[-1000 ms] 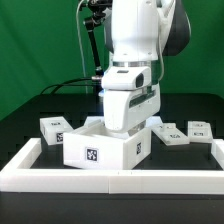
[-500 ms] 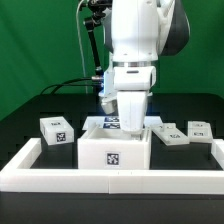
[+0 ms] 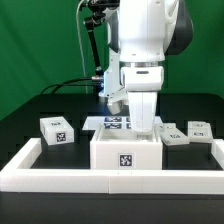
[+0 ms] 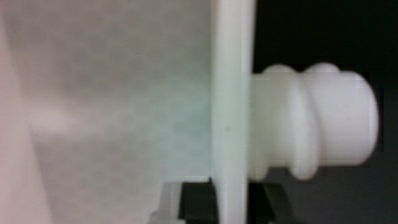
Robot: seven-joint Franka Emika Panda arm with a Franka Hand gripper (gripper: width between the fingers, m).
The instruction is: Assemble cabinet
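Note:
The cabinet body (image 3: 125,152), a large white box with a black-and-white tag on its front face, stands at the table's front middle. My gripper (image 3: 143,126) reaches down into its top from behind and is shut on one of its thin walls. In the wrist view the white wall (image 4: 230,100) runs edge-on between my two dark fingers (image 4: 199,202), and a round ribbed white knob (image 4: 320,120) sticks out from one side of it. Small white tagged blocks lie loose: one (image 3: 56,130) at the exterior view's left, two (image 3: 175,133) (image 3: 200,130) at its right.
The marker board (image 3: 113,122) lies flat behind the cabinet body, partly hidden by my arm. White border rails (image 3: 60,178) frame the table's front and sides. A black cable hangs at the back before the green backdrop.
The cabinet body has turned in my grip and shifted toward the exterior view's right; its tagged face now points squarely at the camera. My arm has moved the same way.

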